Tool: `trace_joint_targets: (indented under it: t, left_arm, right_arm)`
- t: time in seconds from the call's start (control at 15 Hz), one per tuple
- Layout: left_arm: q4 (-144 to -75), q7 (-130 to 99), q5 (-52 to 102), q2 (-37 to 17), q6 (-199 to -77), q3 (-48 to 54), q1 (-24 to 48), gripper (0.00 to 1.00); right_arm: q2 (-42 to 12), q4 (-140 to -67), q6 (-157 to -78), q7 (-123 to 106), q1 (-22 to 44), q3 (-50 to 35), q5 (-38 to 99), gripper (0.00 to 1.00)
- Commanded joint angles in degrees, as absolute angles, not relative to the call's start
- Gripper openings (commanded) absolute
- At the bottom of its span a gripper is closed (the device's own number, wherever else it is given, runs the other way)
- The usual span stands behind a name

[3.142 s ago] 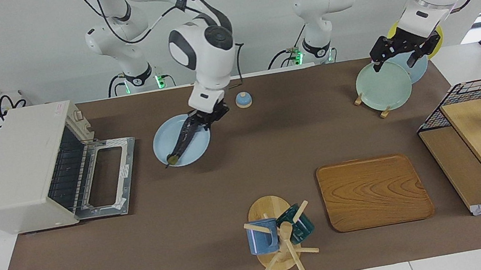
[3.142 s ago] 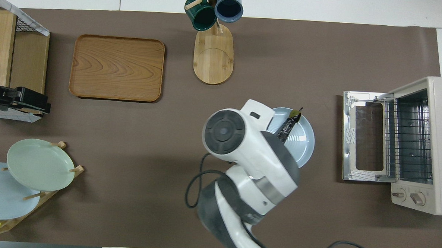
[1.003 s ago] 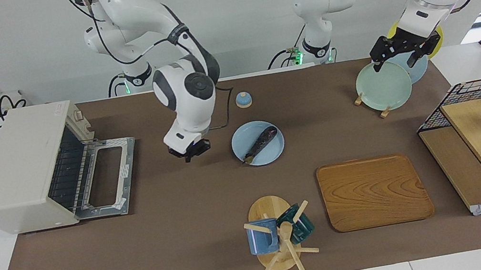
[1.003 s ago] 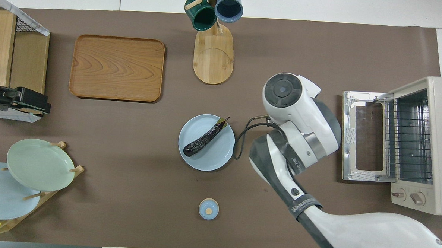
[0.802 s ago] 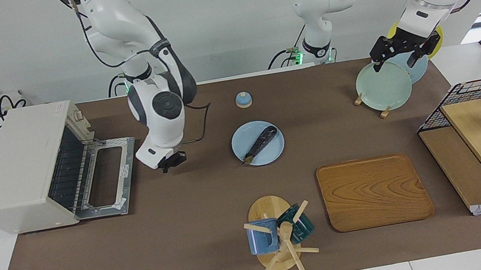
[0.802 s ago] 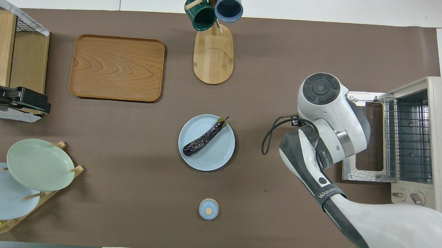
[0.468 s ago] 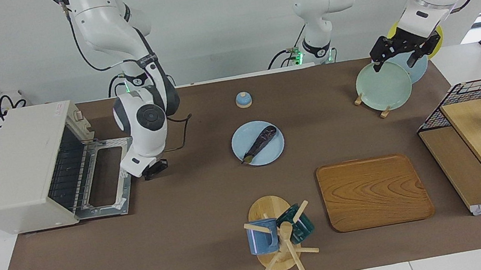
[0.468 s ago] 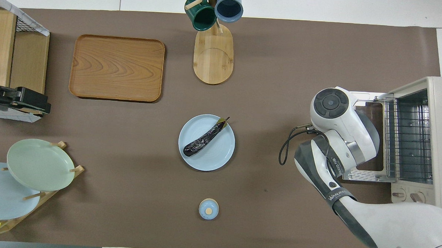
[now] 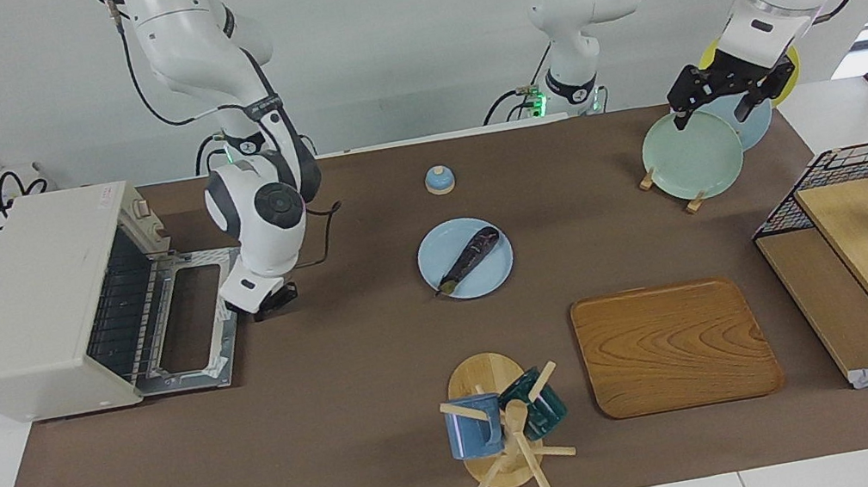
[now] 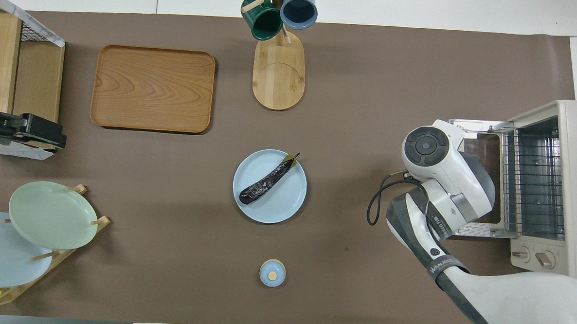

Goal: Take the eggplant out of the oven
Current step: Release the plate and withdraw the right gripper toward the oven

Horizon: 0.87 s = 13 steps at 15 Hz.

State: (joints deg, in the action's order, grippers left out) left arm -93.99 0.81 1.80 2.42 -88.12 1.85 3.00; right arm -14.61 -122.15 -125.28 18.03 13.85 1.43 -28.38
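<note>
Since the earlier frames the blue plate had slid toward the middle of the worktop with the eggplant on it, and I had swung the right arm away to the oven's dropped door.

Facing view: the right tool (image 9: 266, 302) hung low just beside the edge of the open door, its fingertips pressed together and carrying nothing. The eggplant (image 9: 473, 256) lay across the blue plate (image 9: 491, 273), well apart from the oven (image 9: 29, 299), so I judged the removal itself done and the door the likely step in hand. To do it well, I would get the closed tips under the door's free edge and lift it in an arc, not shove the oven. The left tool (image 9: 727, 95) waited by the wooden shelf, spread wide and empty.

Overhead view: the right arm's wrist hid its own tool above the door. The eggplant (image 10: 266, 182) lay diagonally on the plate (image 10: 286, 208), stem toward the mug stand (image 10: 278, 71). I counted 1 eggplant, 1 oven (image 10: 567, 189), 1 wooden tray (image 10: 152, 89), 2 mugs and 1 small blue lid (image 10: 272, 273). The rack held 3 plates, which made 4 in all.
</note>
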Motion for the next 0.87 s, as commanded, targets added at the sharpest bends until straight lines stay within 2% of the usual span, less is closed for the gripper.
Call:
trace_joint_targets:
  t: [0.0, 0.53, 0.8]
  left_arm:
    - [-94.3, 0.5, 0.6, 3.3, -88.0, 1.8, 4.0, 1.0]
    - [-94.9, 0.7, 0.7, 4.1, -90.2, 2.9, 4.7, 1.0]
    - [-96.8, 0.4, 1.4, 3.4, -93.6, 2.9, 10.9, 1.0]
  right_arm:
    - [-13.0, -124.2, -125.2, 15.7, 12.0, 0.8, -30.1, 0.0]
    - [-10.9, -124.1, -121.3, 11.2, 11.8, 0.8, -31.4, 0.0]
    - [-7.7, -123.8, -118.7, 4.1, 9.6, 0.8, -32.3, 0.0]
